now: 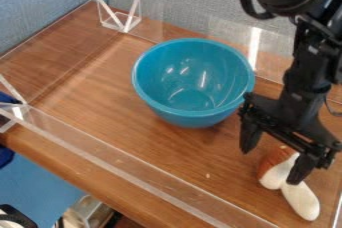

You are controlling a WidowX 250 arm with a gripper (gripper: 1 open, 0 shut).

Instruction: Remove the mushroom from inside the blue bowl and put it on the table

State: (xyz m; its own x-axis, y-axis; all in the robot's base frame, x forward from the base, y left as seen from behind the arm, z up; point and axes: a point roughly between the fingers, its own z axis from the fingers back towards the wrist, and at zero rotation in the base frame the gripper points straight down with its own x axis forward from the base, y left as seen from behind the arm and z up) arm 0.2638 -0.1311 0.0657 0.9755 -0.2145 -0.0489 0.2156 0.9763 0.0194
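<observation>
The blue bowl stands upright in the middle of the table, and its inside shows nothing in it. The mushroom lies on the table to the right of the bowl, reddish-brown cap toward the bowl and cream stem pointing to the front right corner. My gripper hangs straight down just above the mushroom. It is open, with one black finger on each side of the cap and not touching it.
A clear acrylic wall runs along the table's front edge, another along the left side. A clear triangular bracket stands at the back left corner. The mushroom lies close to the front right edge.
</observation>
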